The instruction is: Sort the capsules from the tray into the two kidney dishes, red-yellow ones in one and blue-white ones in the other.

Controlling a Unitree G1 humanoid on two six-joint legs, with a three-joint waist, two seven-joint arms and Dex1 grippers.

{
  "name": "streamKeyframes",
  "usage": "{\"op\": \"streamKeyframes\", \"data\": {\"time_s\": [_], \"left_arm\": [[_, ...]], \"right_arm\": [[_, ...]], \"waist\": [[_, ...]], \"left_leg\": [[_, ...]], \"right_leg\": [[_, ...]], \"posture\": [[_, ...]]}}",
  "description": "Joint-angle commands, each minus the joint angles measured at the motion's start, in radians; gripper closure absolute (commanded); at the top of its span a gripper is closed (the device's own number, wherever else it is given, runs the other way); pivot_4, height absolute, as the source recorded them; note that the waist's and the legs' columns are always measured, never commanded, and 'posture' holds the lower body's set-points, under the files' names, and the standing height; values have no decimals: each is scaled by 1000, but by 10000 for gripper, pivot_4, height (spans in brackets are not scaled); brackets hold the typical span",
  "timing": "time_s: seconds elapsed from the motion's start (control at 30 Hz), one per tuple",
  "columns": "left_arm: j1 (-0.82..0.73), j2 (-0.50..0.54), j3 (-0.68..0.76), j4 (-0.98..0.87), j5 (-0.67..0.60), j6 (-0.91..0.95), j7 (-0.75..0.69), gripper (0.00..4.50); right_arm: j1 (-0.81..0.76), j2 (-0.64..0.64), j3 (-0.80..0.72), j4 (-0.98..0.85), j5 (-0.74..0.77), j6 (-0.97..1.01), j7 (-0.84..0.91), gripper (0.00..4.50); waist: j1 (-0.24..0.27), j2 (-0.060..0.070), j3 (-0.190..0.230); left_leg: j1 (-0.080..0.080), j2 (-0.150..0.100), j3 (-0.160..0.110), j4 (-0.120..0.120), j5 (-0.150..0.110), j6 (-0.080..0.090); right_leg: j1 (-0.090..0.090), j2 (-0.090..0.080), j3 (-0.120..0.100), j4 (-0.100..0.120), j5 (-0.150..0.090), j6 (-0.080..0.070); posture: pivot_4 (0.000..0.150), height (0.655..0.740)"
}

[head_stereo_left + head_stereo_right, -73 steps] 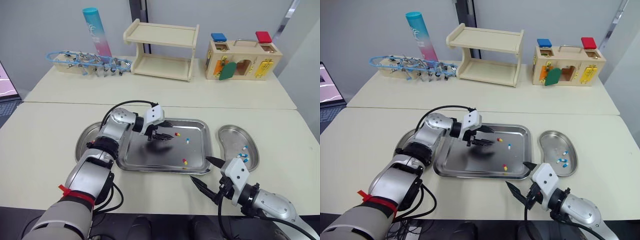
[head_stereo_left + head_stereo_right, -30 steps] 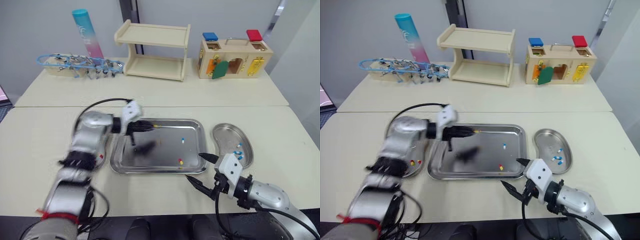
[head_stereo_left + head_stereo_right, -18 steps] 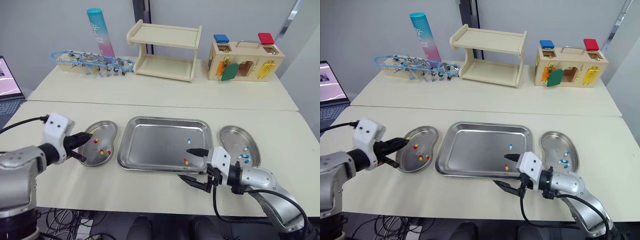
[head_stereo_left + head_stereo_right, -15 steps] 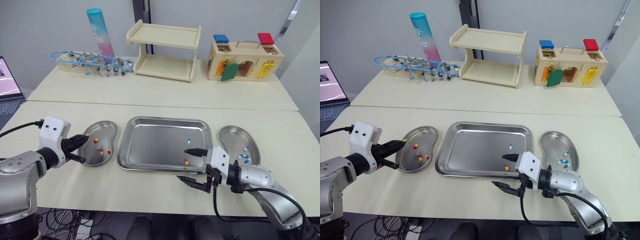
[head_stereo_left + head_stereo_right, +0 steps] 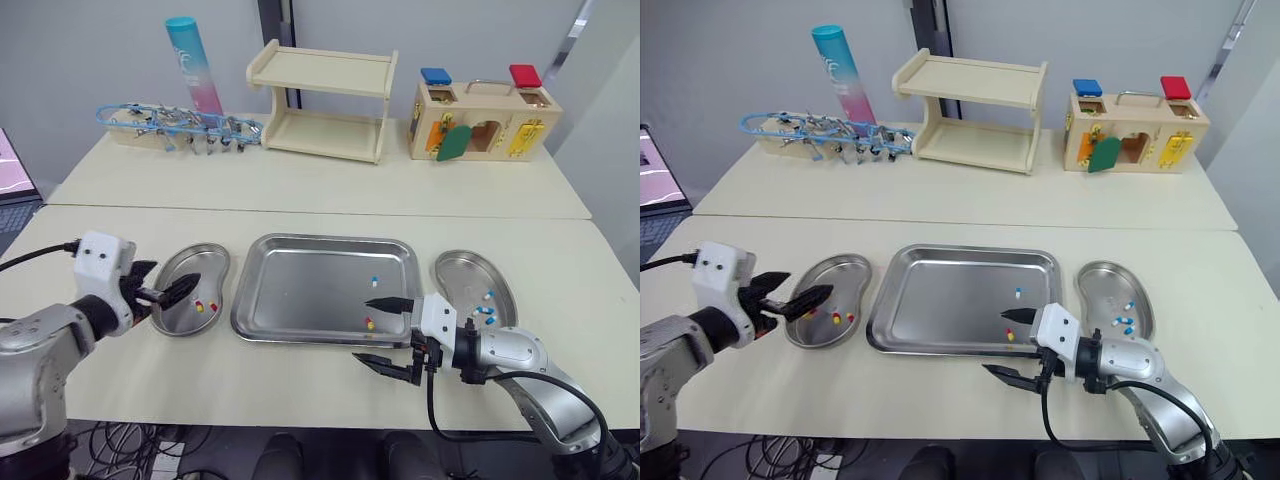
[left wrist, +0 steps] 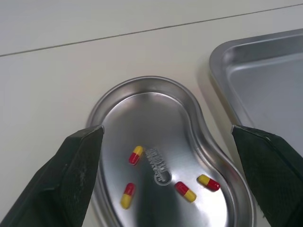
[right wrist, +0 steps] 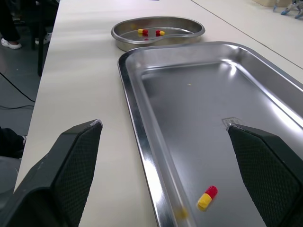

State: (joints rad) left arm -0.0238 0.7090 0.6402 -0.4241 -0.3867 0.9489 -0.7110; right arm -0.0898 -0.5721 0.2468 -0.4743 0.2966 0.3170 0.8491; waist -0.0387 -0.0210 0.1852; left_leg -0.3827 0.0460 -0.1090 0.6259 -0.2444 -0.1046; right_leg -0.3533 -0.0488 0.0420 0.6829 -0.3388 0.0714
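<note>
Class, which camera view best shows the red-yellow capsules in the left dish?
Left wrist view: all four capsules lie near and distinct. Eye views show specks; the right wrist view shows two, far off.

Along the far side of the table (image 5: 300,190), from left to right: a blue rack (image 5: 178,128) of metal clips with a teal-and-pink tube (image 5: 194,65) behind it, a two-tier wooden shelf (image 5: 322,100), and a wooden box (image 5: 484,121) topped with blue and red blocks. A laptop (image 5: 12,178) sits at the far left edge.
</note>
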Motion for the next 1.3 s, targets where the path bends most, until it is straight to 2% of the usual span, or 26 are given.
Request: {"op": "streamKeyframes", "data": {"time_s": [0.03,0.3,0.4,0.5,0.67,0.8,0.9,1.1,1.3], "left_arm": [[64,29,104,-25,-31,-70,-38,2233],[265,20,254,106,-78,-297,-172,2233],[338,4,291,159,-108,-352,-220,2233],[418,-14,289,233,-81,-456,-250,1044],[463,-14,280,375,-75,-553,-262,1044],[488,-14,262,464,-56,-623,-259,1044],[501,-11,250,486,-57,-653,-265,1044],[510,0,240,495,-71,-665,-263,1044],[518,16,242,501,-75,-670,-269,1044]], "right_arm": [[2,-8,-34,-18,17,-20,9,0],[31,-77,-77,-30,19,-52,64,0],[66,-128,-138,-41,43,-59,95,0],[125,-209,-260,-26,71,-78,139,0],[273,-322,-477,37,86,-135,229,0],[373,-374,-618,154,63,-207,293,0],[388,-407,-683,276,41,-259,323,0],[356,-441,-697,448,7,-361,366,0],[328,-433,-681,481,1,-403,378,0]], "waist": [[0,0,0],[7,0,0],[8,0,0],[8,0,0],[11,-2,-1],[8,-3,-2],[7,-3,-2],[6,-3,-2],[6,-3,-2]], "left_leg": [[0,0,0,0,0,0],[0,0,1,0,0,0],[0,0,1,0,0,0],[0,-1,2,0,0,0],[0,-1,1,0,0,0],[1,-1,2,0,0,0],[1,-1,2,-1,0,0],[2,-1,3,-1,0,0],[2,-1,3,-1,0,0]], "right_leg": [[0,0,0,0,0,0],[0,0,0,-1,0,0],[0,-1,0,-1,0,0],[1,-1,1,-1,0,0],[1,-1,0,-2,0,0],[1,-1,0,-2,0,0],[2,-1,1,-2,0,0],[2,-1,1,-2,0,-1],[2,-1,2,-2,0,0]], "posture": [[1500,7400],[1500,7400],[1500,7400],[1500,7400],[1500,7400],[1500,7400],[1500,7400],[1500,7400],[1500,7400]]}}
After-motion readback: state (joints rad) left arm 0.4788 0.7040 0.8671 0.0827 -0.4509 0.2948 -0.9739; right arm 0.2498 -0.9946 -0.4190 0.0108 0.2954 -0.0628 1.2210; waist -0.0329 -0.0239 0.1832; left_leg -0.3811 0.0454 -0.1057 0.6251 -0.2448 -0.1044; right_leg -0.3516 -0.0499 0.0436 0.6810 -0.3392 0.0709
